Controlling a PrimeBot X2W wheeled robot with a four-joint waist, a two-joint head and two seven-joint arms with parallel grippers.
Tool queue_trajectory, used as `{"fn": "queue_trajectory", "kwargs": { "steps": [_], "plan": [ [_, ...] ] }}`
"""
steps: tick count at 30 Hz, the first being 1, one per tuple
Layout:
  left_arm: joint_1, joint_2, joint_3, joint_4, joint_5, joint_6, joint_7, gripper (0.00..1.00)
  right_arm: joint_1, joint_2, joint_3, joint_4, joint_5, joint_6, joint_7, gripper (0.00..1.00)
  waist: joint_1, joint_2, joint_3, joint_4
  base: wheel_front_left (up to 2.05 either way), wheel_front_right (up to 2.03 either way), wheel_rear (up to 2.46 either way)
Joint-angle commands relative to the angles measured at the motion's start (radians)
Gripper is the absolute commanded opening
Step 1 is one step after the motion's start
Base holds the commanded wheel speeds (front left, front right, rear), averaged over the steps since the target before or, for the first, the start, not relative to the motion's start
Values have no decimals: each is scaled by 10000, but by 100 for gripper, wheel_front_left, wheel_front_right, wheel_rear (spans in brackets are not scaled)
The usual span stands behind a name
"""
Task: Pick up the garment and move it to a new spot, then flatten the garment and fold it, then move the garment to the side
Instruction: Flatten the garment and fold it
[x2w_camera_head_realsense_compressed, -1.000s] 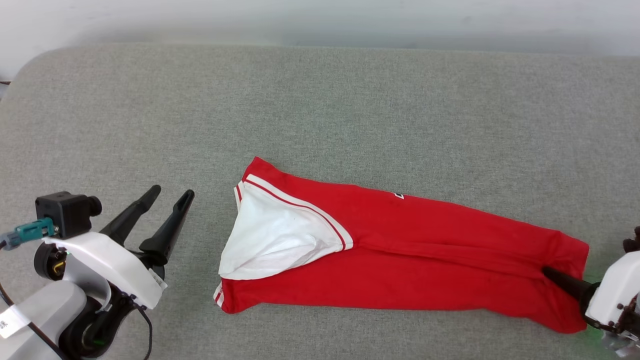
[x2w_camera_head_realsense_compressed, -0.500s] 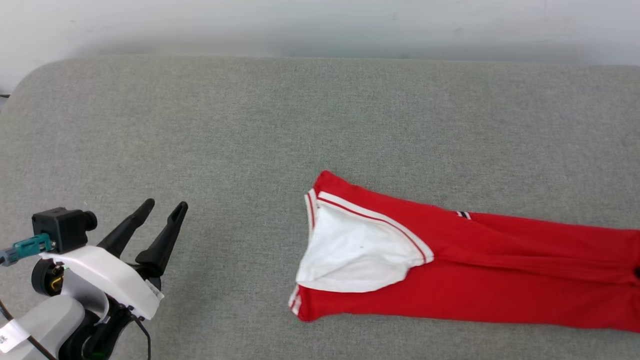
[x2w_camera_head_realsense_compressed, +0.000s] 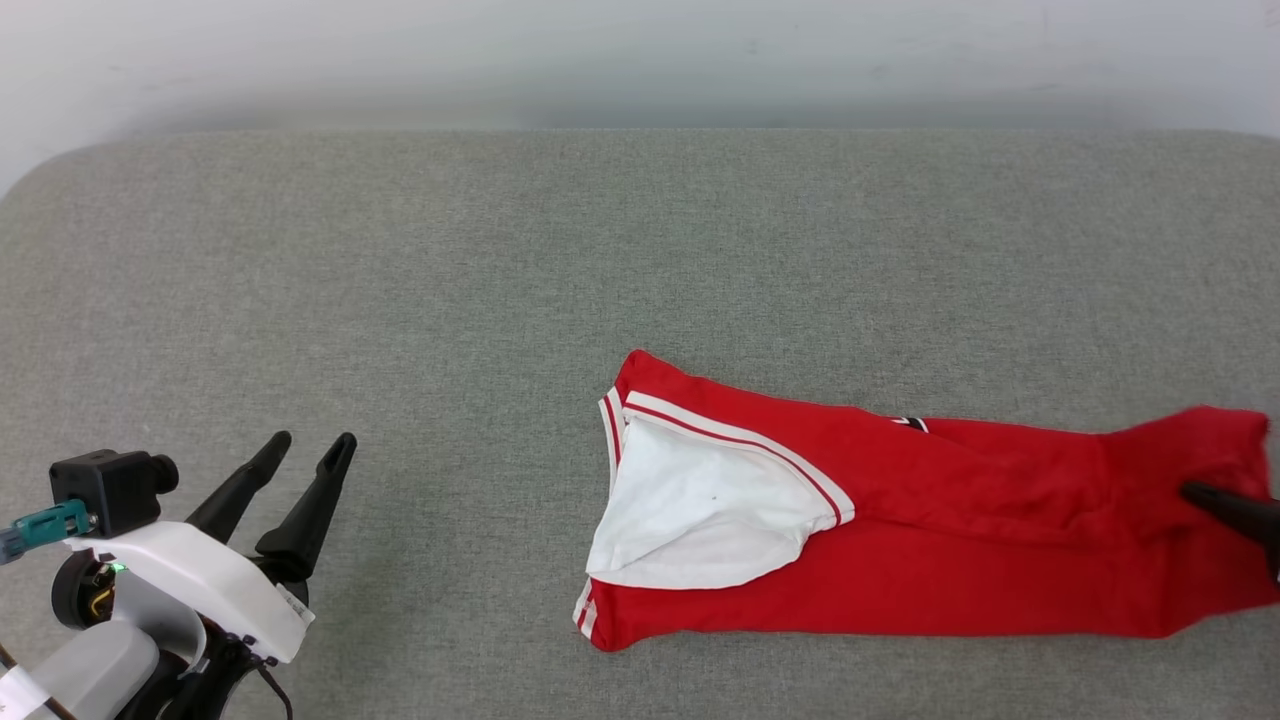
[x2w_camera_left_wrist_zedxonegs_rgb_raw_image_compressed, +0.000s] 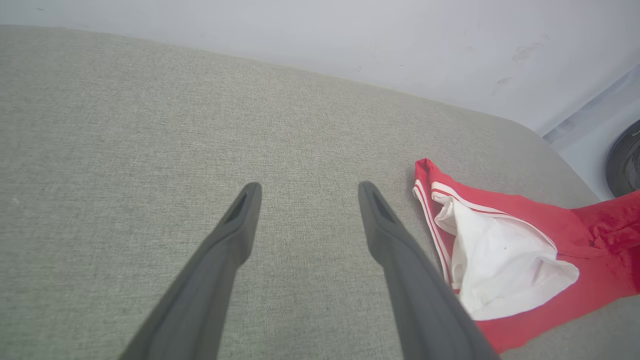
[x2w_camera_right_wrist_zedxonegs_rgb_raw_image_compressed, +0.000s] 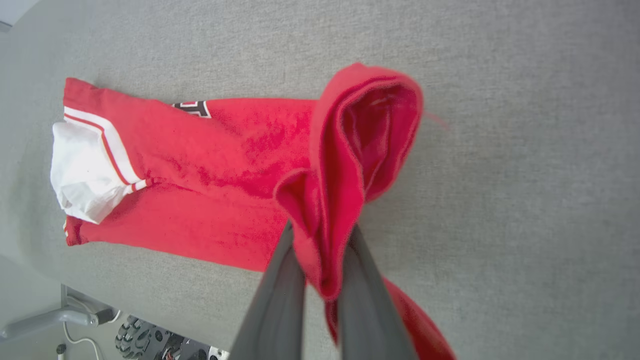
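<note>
The garment (x2w_camera_head_realsense_compressed: 900, 560) is lying on the grey desk (x2w_camera_head_realsense_compressed: 480, 250) as 1 long red band, sitting right of centre in the head view, white sleeve (x2w_camera_head_realsense_compressed: 690, 520) with its stripe trim (x2w_camera_head_realsense_compressed: 745, 445) facing up at the left end, a scrap of black print (x2w_camera_head_realsense_compressed: 910, 423) peeking at the far fold. The right claw (x2w_camera_right_wrist_zedxonegs_rgb_raw_image_compressed: 320, 237) is clenching the opposite end: in the right wrist view its 2 dark fingers (x2w_camera_right_wrist_zedxonegs_rgb_raw_image_compressed: 280, 290) are pinching a bunched red edge, which is rising off the desk and hanging open like a pocket, while the rest is lying flat. The left claw (x2w_camera_head_realsense_compressed: 312, 440) is hovering over bare desk well apart from the sleeve end, fingers spread wide, gripping nothing. Judging from this, the step in hand is hauling the folded band by 1 end, either shifting it aside or bringing that end over for another fold; cannot tell which. Doing it well is coming down to keeping the pinch tight, since only a small bunch of cloth is sitting between the fingers and could be slipping out. Pulling along the band's length with a low lift is looking safest, so the layers are not sliding apart and the sleeve is not flipping. If folding over, the left claw pinning the sleeve end would be helping.
</note>
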Motion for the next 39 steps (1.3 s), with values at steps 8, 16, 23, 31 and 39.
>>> {"fn": "queue_trajectory", "kwargs": {
  "steps": [8, 16, 23, 31, 39],
  "plan": [
    [129, -218, -23, 207, -72, -105, 40, 100, -365, 1333, 483, -2624, -532, -8, 2153, 0, -1, 0, 1, 20, 0, 0, 0],
    [-184, -482, -138, 477, -13, -257, 148, 100, -1438, 2302, 1337, -3214, -1290, -8, 3471, 0, -1, 0, 104, 203, 0, 0, 0],
    [-449, -759, -273, 797, -32, -416, 302, 100, -2624, 3029, 2337, -2162, -1788, -8, 3587, 0, -1, 0, 188, 433, 0, 0, 0],
    [-634, -983, -320, 1159, -104, -572, 424, 100, -3531, 3710, 3570, -388, -2123, -8, 2890, 0, -1, 0, 280, 570, 0, 0, 0],
    [-898, -1224, -386, 1419, -3, -706, 430, 100, -4254, 4289, 4711, 1930, -2465, -8, 1454, 0, -1, 0, 334, 743, 0, 0, 0]
  ]
}}
